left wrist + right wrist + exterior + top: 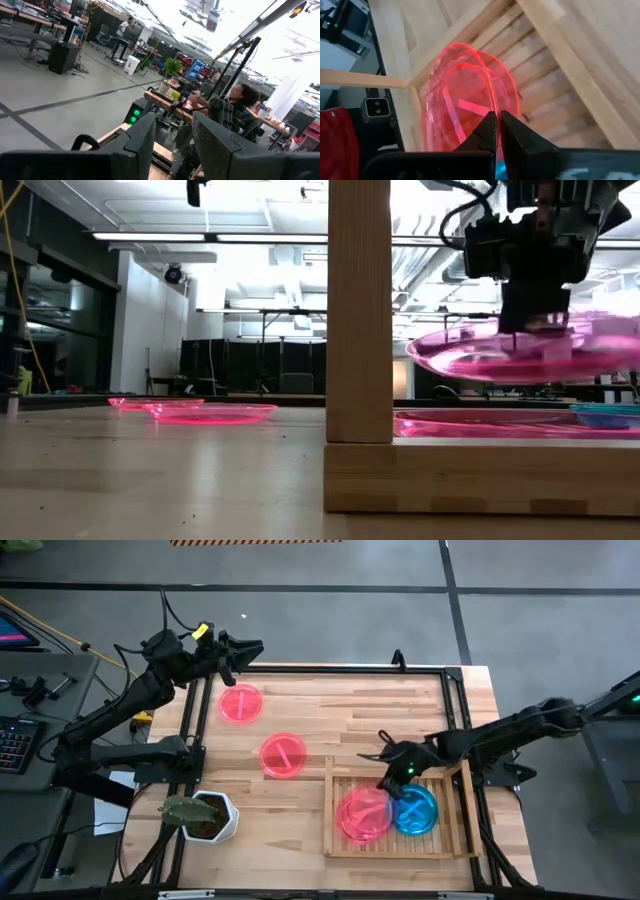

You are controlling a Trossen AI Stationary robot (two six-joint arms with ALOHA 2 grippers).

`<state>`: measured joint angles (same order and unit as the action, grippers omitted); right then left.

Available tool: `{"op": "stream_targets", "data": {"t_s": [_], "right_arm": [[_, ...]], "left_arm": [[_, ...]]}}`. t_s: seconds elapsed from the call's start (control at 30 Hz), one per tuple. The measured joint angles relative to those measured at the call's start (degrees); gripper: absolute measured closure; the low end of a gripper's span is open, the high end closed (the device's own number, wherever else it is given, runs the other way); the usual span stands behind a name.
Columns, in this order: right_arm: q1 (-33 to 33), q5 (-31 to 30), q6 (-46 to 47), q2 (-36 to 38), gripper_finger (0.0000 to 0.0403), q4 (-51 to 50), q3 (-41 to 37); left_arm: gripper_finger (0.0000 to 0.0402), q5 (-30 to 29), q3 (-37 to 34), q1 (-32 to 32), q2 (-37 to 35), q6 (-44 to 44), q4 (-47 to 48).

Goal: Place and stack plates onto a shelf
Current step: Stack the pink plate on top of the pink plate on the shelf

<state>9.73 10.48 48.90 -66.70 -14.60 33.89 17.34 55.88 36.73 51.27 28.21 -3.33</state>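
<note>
My right gripper (pixel 390 778) hovers over the light-wood slatted shelf (pixel 345 840) and is shut on a pink plate (pixel 500 355), held above a second pink plate (pixel 470 423) that lies flat on the slats. A teal plate (pixel 418 810) lies beside them in the shelf. Two more pink plates (pixel 240 703) (pixel 283 754) rest flat on the table's left half. My left gripper (pixel 243 650) waits open and empty near the table's far left corner. My right gripper pinches the held pink plate by its rim (pixel 492 107) between the two shut fingers (pixel 487 131). The fingers come from above, pointing down. The plate is lifted clear and nearly level, just above the pink plate in the shelf.
A white hexagonal plant pot (pixel 212 817) stands at the table's near left. The shelf's raised rim (pixel 360 310) surrounds the plates. Bare wood lies between the loose plates and the shelf. A person (pixel 240 100) sits in the room beyond the table.
</note>
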Motion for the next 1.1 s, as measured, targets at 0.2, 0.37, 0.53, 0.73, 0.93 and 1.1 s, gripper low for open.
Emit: {"op": "stream_targets", "data": {"t_s": [0.2, 0.37, 0.53, 0.73, 0.93, 1.1], "right_arm": [[2.1, -1.0, 0.2, -6.0, 0.0403, 3.1, 0.0], [2.3, -1.5, 2.1, -8.8, 0.0403, 6.4, 0.0], [2.3, -1.6, 2.6, -10.3, 0.0403, 6.9, 0.0], [2.3, -1.5, 2.6, -10.1, 0.0403, 7.0, 0.0], [2.3, -1.4, 3.8, -10.1, 0.0403, 7.0, 0.0], [2.3, -1.0, 5.2, -10.1, 0.0402, 7.1, 0.0]], "left_arm": [[0.028, 0.0, 0.0, 0.0, 0.0, -0.3, 0.1], [0.028, 0.0, 0.0, 0.0, 0.0, 0.1, 0.3], [0.028, 0.0, 0.0, 0.0, 0.1, 0.1, 0.7], [0.028, 0.0, 0.0, 0.0, 0.1, 0.1, 1.1], [0.028, 0.0, 0.0, 0.0, 0.1, 0.1, 0.4], [0.028, 1.9, 0.0, 0.0, 0.1, 0.1, 0.5]]}}
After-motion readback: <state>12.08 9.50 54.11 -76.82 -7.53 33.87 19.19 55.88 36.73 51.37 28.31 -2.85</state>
